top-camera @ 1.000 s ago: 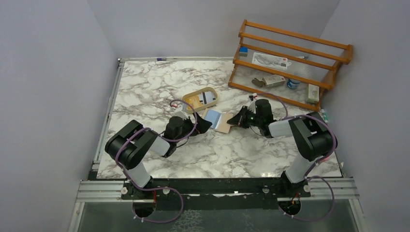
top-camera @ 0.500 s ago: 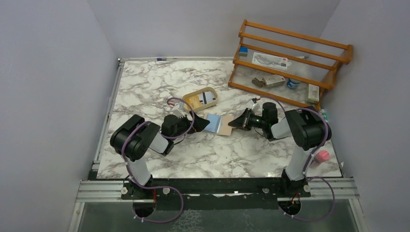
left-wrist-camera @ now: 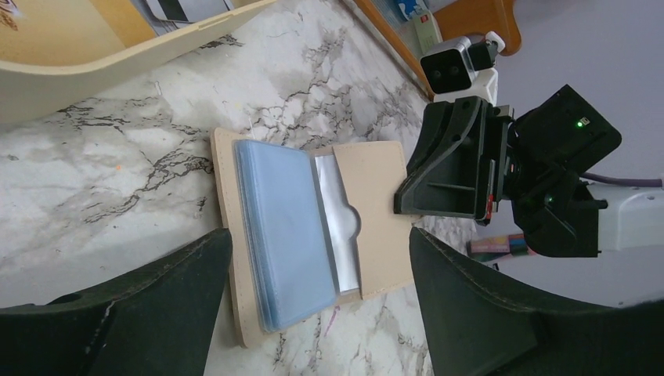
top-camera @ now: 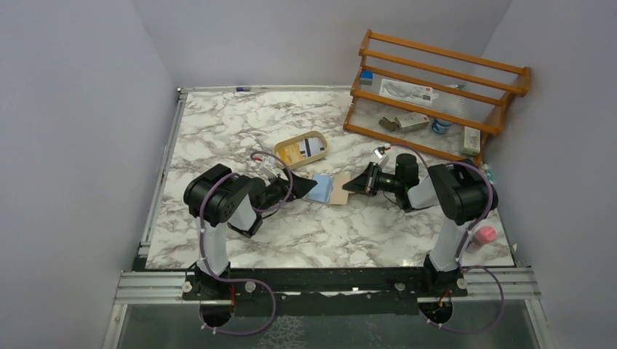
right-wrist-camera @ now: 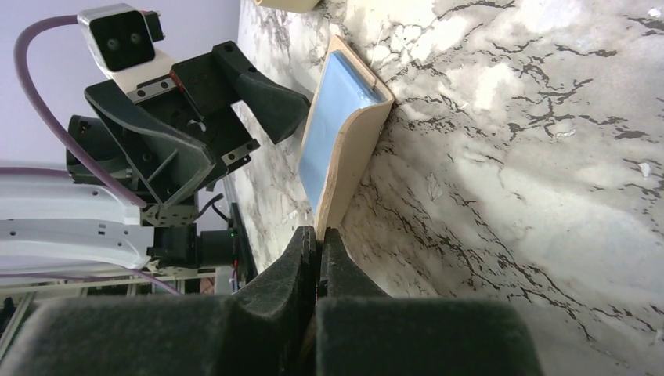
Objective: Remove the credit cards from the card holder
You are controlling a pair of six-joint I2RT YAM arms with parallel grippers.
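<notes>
Card holder: the card holder point(top-camera: 329, 187) lies open on the marble desk point(top-camera: 218, 131) near its middle, between the two grippers, its far-right flap bent up off the surface
Credit cards: a light blue stack of credit cards point(left-wrist-camera: 286, 232) sits on the left half of the card holder; a pale card edge point(left-wrist-camera: 338, 223) shows in the cut-out pocket of the right half
Progress: by my reading nothing is out of the card holder yet; it is opened and pinned, and every card is left to pull
Right gripper: the right gripper point(right-wrist-camera: 317, 235) is clenched on the edge of the card holder's right flap, jaws pressed together with the leather between them
Right arm pose: forearm low over the desk, reaching toward 9 o'clock from its base
Left gripper: the left gripper point(left-wrist-camera: 317, 270) is released, fingers spread wide on either side of the card holder, touching nothing that I can see
Left arm pose: folded tight, wrist low, pointing toward 3 o'clock at the cards
Tray: an oval beige tray point(top-camera: 285, 145) holding cards lies at 11 o'clock of the card holder
Rack: a wooden rack point(top-camera: 436, 94) stands at 1 o'clock, at the desk's far right
</notes>
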